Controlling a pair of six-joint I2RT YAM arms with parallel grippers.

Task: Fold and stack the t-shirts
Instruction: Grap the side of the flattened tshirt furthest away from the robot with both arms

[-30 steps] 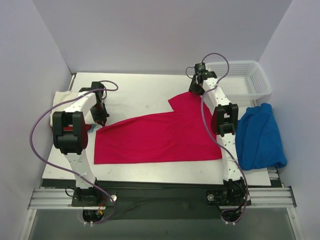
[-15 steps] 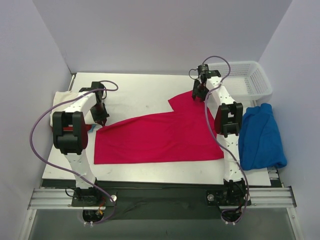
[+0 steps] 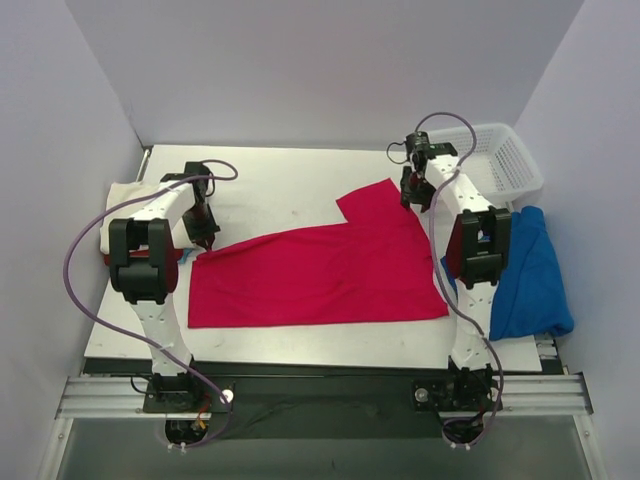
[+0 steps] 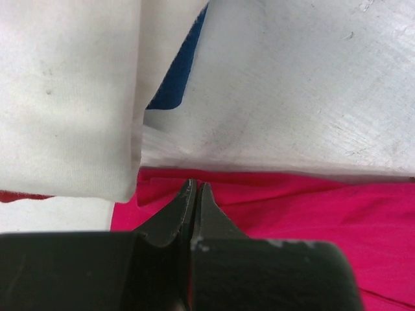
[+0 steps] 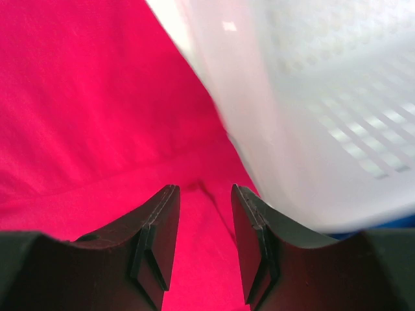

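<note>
Across the middle of the table (image 3: pixel 280 180) lies the crimson t-shirt (image 3: pixel 320 275), spread flat, one sleeve reaching toward the far right. Royal blue t-shirt (image 3: pixel 530 275) bunched at the table's right edge, partly hidden behind the right arm, on the near side of the white lattice basket (image 3: pixel 500 150) that sits in the far right corner. Cream t-shirt (image 3: pixel 120 195) lies at the left edge, beside the left arm. Left gripper (image 3: pixel 205 238) is down at the crimson shirt's far left corner. The wrist view shows its fingers (image 4: pixel 172 217) pressed tight together with no gap, tips on the red hem, right beside the edge of the cream cloth. Whether any red cloth is caught between them I cannot tell. Right gripper (image 3: pixel 412 195) sits over the sleeve end of the crimson shirt, close by the basket wall. Its fingers (image 5: pixel 159 227) are parted with a clear gap, red cloth showing through between them, nothing held.
</note>
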